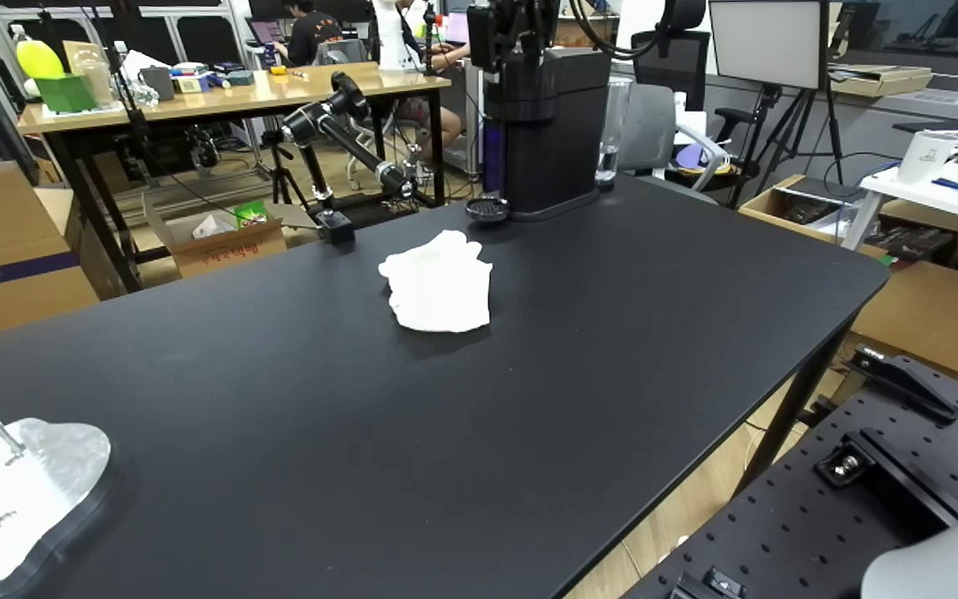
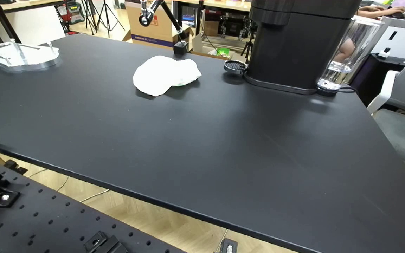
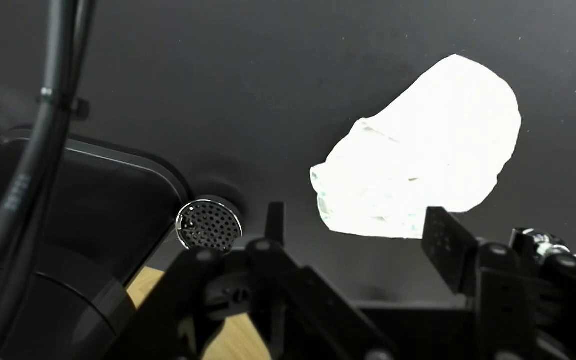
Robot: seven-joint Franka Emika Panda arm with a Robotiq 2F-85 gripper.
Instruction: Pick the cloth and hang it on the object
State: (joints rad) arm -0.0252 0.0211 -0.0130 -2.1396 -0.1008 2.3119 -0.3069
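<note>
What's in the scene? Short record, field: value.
cloth: white, rumpled, lying on the black table
hung: no; which object is the target is unclear
fingers: apart, not holding the cloth
black appliance: on the table, clear cylinder with liquid at its side
perforated round tray: beside the appliance
metal plate: on the table, bearing pegs
jointed stand: at the table's edge

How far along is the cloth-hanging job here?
Done: nothing visible yet; the white cloth lies bunched on the black table. In hand: nothing; the wrist view shows the jaws open, without a grip on it. Left: grasping, lifting and hanging the cloth; the pictures don't settle which object should receive it.
</note>
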